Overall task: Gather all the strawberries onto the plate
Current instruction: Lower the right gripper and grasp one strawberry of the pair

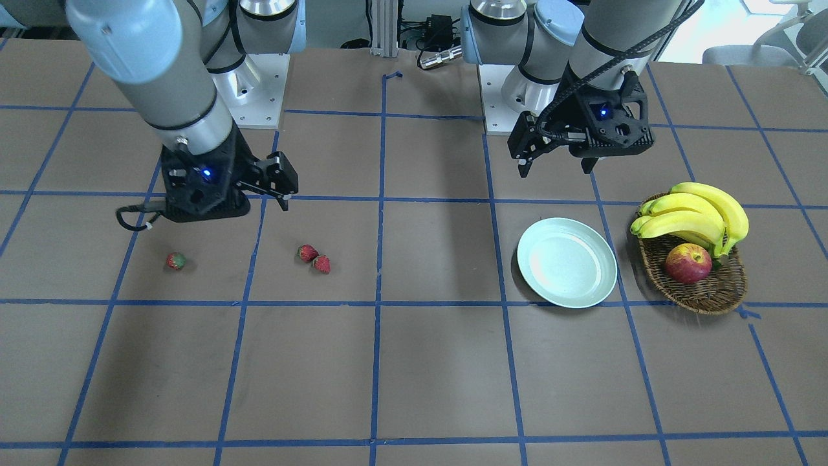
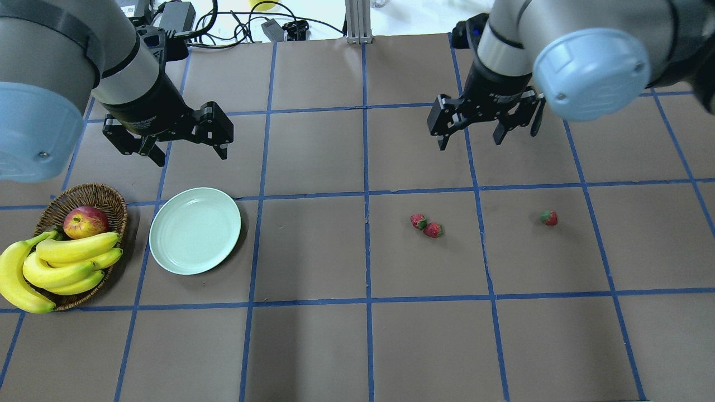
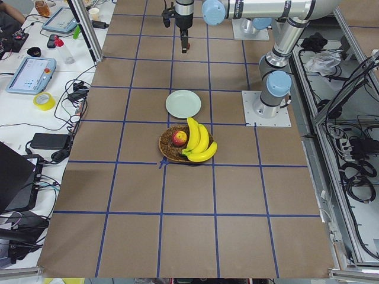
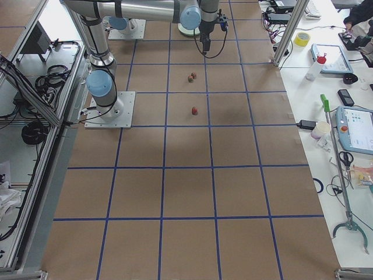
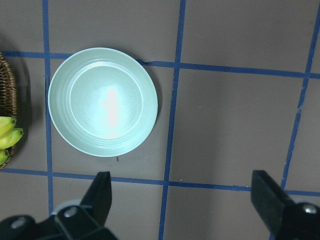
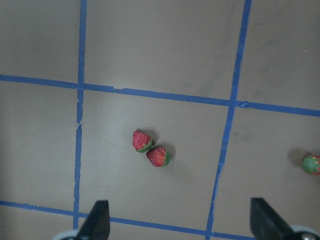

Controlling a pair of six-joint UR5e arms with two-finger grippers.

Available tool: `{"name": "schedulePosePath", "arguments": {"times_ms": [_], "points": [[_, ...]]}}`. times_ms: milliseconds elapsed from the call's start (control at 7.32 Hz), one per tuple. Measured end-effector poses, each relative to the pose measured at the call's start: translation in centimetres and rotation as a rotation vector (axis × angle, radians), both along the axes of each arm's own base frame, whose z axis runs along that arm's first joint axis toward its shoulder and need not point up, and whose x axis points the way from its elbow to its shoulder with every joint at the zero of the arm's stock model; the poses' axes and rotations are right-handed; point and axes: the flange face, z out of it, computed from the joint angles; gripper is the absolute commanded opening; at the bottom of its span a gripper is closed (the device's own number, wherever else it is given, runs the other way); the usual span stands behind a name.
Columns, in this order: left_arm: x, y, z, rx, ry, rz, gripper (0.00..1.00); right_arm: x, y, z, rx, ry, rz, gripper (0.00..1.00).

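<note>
Three small red strawberries lie on the brown table. Two touch each other (image 2: 418,221) (image 2: 433,229) and the third (image 2: 549,218) lies alone further right. The right wrist view shows the pair (image 6: 142,141) (image 6: 158,157) and the single one (image 6: 311,164) at its right edge. The pale mint plate (image 2: 195,230) sits empty on the left, also seen in the left wrist view (image 5: 102,101). My right gripper (image 2: 470,142) hangs open and empty above the table, behind the pair. My left gripper (image 2: 192,156) hangs open and empty just behind the plate.
A brown wicker basket (image 2: 92,195) with a red-yellow apple (image 2: 85,221) and a bunch of bananas (image 2: 61,262) stands left of the plate. Blue tape lines grid the table. Cables and a metal post (image 2: 357,22) lie at the far edge.
</note>
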Motion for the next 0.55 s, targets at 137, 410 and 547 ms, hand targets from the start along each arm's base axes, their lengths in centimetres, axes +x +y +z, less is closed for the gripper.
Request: {"name": "schedulePosePath", "arguments": {"times_ms": [137, 410, 547], "points": [[0.0, 0.0, 0.0, 0.0, 0.001, 0.0, 1.0, 1.7, -0.6, -3.9, -0.031, -0.005, 0.062, 1.0], [-0.1, 0.0, 0.1, -0.002, 0.006, 0.0, 1.0, 2.7, 0.0, -12.1, -0.106, -0.02, 0.244, 1.0], [-0.1, 0.0, 0.2, -0.003, 0.008, 0.0, 1.0, 2.8, 0.7, -14.5, -0.109, -0.023, 0.302, 0.99]]}}
